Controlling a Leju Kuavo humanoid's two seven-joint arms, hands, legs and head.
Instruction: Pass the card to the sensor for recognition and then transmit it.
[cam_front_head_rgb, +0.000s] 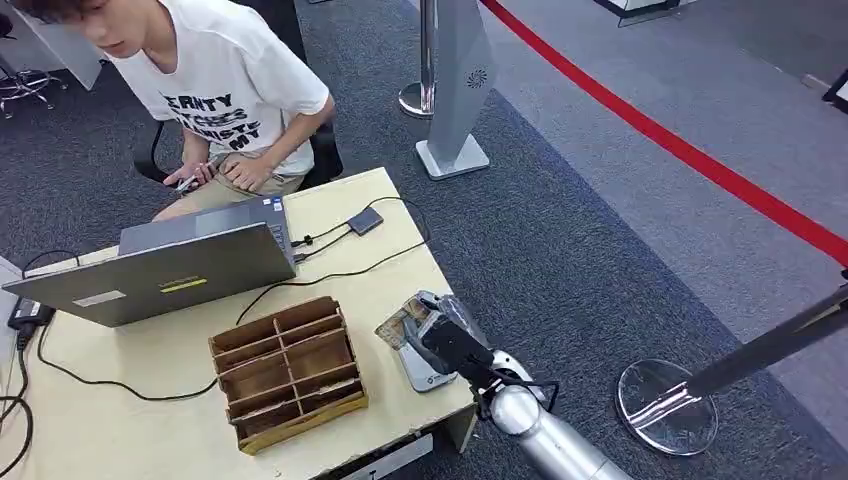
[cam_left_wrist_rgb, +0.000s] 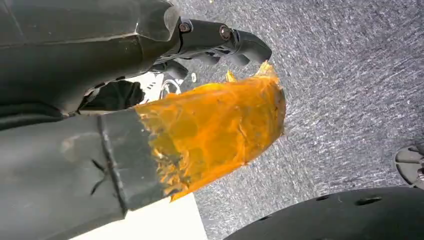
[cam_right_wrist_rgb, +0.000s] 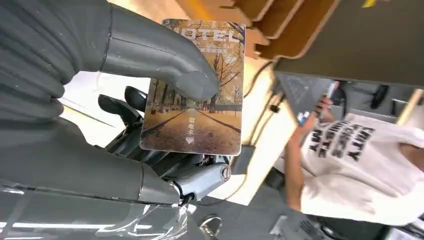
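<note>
The right hand (cam_right_wrist_rgb: 125, 100) pinched the hotel card (cam_right_wrist_rgb: 192, 87) over the grey sensor (cam_front_head_rgb: 425, 368) on the worktop (cam_front_head_rgb: 130, 400). Recognition seemed underway; handing it on remained. The left hand (cam_left_wrist_rgb: 150, 90) hung empty, fingers extended.

On my table (cam_front_head_rgb: 120, 425): open laptop (cam_front_head_rgb: 160, 265), cardboard divider tray (cam_front_head_rgb: 288, 370), black cables (cam_front_head_rgb: 330, 275); a seated person (cam_front_head_rgb: 225, 85) behind; stanchion base (cam_front_head_rgb: 665, 405) on carpet.

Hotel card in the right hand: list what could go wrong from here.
1. The right hand pinches the hotel card by one side under the thumb; it may slip or twist.
2. The card hangs over the grey sensor pad, which lies at the table edge; a push could slide it off.
3. Black cables run near the pad, and the cardboard organizer stands beside it; the fingers could snag either.
</note>
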